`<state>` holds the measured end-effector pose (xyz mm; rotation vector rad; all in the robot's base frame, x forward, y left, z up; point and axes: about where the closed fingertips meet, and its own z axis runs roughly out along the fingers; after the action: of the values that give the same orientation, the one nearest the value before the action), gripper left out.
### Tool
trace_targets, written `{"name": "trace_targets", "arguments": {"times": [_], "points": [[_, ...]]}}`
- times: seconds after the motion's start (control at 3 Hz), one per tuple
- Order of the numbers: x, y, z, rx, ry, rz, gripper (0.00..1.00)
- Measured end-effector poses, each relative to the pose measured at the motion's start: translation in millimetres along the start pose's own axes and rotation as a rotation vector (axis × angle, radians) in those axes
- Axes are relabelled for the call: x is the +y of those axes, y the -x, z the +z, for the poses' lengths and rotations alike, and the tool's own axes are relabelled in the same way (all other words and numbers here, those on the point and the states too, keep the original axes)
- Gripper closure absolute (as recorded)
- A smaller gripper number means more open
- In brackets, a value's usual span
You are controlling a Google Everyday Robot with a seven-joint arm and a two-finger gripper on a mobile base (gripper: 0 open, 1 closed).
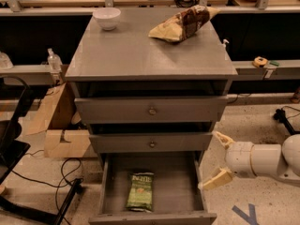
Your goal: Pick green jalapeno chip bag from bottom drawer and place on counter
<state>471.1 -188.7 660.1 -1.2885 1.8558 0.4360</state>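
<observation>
The green jalapeno chip bag [140,191] lies flat on the floor of the open bottom drawer [178,186], left of the drawer's middle. The grey counter [131,50] tops the cabinet above it. My gripper [218,158] is open and empty, with its two pale fingers spread wide. It hangs just outside the drawer's right wall, to the right of the bag and above its level. The white arm reaches in from the right edge.
A white bowl [107,18] and a larger tan-and-brown bag [183,23] sit at the back of the counter. Two closed knobbed drawers [151,110] are above the open one. Cardboard boxes [58,125] and cables lie on the floor at left.
</observation>
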Motion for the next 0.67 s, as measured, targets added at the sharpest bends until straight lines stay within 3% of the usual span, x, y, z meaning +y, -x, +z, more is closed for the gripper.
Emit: {"name": "trace_targets", "arguments": {"times": [0.67], "points": [[-40.8,-88.6,113.3,0.031,0.019,0.045,0.00]]}}
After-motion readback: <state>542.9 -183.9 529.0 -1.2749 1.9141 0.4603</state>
